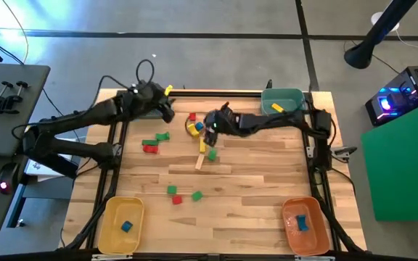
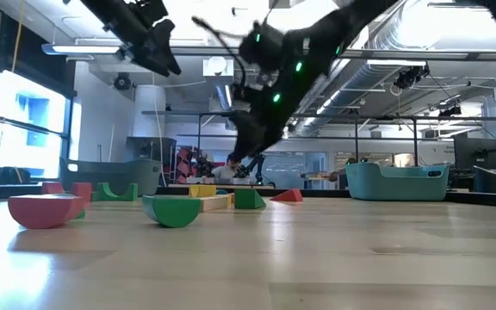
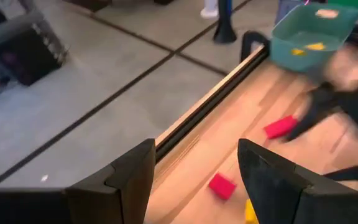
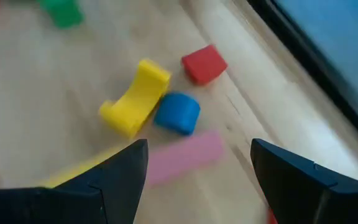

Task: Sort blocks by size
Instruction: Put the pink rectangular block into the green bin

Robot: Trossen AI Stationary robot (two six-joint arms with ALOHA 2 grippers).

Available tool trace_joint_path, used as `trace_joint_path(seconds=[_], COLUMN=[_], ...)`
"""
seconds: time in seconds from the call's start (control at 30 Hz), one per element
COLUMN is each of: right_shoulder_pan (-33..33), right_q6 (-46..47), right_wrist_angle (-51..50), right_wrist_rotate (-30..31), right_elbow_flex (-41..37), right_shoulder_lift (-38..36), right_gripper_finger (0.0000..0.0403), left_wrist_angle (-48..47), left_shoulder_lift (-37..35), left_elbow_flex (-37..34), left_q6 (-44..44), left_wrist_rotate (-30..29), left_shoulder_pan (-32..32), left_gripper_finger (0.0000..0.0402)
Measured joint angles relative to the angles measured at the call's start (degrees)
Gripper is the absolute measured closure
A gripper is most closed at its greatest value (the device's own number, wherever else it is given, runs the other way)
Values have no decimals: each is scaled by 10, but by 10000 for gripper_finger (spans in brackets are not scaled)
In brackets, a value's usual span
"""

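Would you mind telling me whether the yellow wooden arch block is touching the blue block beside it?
Touching: in the right wrist view, the yellow arch block leans against the blue block, with no gap visible.

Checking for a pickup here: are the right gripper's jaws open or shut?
Open. The right gripper has a wide gap between its jaws, nothing in it, above the pink bar and blue block.

You see two dark, matte black arms, the left arm [image 1: 85, 119] and the right arm [image 1: 281, 119], with black cable loops and green indicator lights; each wrist ends in two broad, angular black fingers [image 3: 129, 180].
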Motion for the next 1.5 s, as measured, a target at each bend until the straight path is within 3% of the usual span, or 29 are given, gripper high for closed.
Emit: trace_joint_path(seconds=[0.1,0.27,0.43,0.67,0.87,1.1,1.23,1.37,1.5], right_shoulder_pan=[-21,-23,-21,20,106,239,291,337,376], right_q6=[45,64,96,104,147,266,392,561,689], right_wrist_angle=[44,56,39,-110,-316,-473,-548,-615,-580], right_wrist_rotate=[-36,-31,-31,-17,57,184,209,215,200], right_elbow_flex=[0,0,3,4,-2,-1,-2,-23,-110], right_shoulder_lift=[35,72,84,58,9,-70,-80,-82,-108], right_gripper_finger=[121,124,164,250,277,279,273,231,164], left_wrist_angle=[58,76,81,80,74,68,63,58,50], left_shoulder_lift=[0,0,0,0,0,0,0,0,0], left_elbow_flex=[-38,-52,-52,-52,-52,-52,-52,-52,-52], left_q6=[0,1,-2,-22,-48,-66,-82,-94,-95], left_wrist_rotate=[-3,-13,-45,-58,-80,-83,-84,-92,-97], left_shoulder_pan=[-31,-75,-111,-154,-192,-222,-236,-249,-255], left_gripper_finger=[186,186,186,186,186,186,186,186,186])
